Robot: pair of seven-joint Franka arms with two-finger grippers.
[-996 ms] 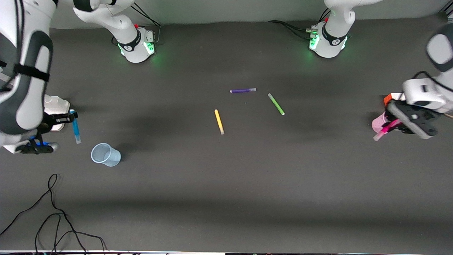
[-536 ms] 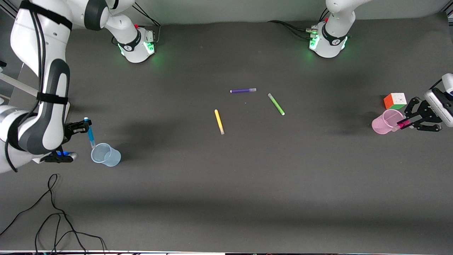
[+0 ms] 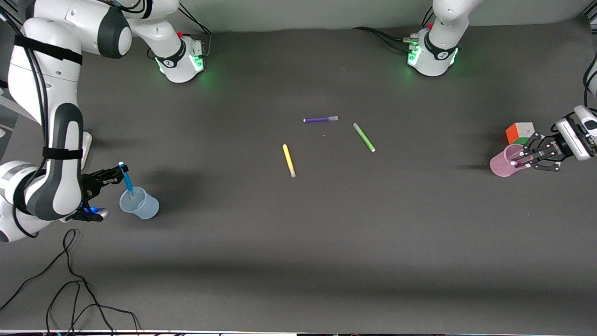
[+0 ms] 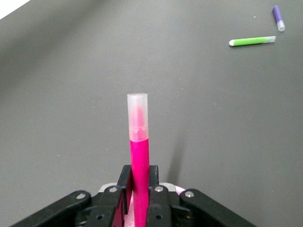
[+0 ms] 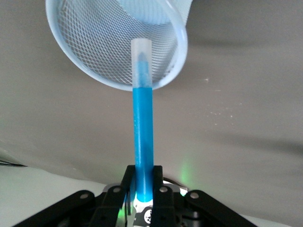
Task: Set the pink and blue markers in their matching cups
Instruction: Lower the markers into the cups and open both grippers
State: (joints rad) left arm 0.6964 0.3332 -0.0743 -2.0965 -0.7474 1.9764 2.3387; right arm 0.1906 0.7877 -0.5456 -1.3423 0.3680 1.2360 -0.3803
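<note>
Front view, seen from across the table: both arms still moving over their targets with the drop not yet made. At the right arm's end of the table, the right gripper (image 3: 114, 176) stayed out of the story only in name, clenched on the slim sky-blue marker pen (image 3: 126, 178), whose lower end hung over the mouth of the pale blue ribbed translucent plastic cup (image 3: 139, 204); its long axis ran steeply, from about eleven o'clock at the top to five o'clock at the cup. At the left arm's end, the left gripper (image 3: 521, 159) was clamped on the slim magenta-pink marker pen (image 4: 138, 156), held over the rim of the pale pink translucent plastic cup (image 3: 504, 163), which stood beside a multicoloured puzzle cube (image 3: 520, 132); that pen looked to lie from two o'clock down toward eight. A clean finish would likely call for centring each capped tip inside its rim, lowering a little, then releasing, since a pen let go against the rim could tip the light cup.
</note>
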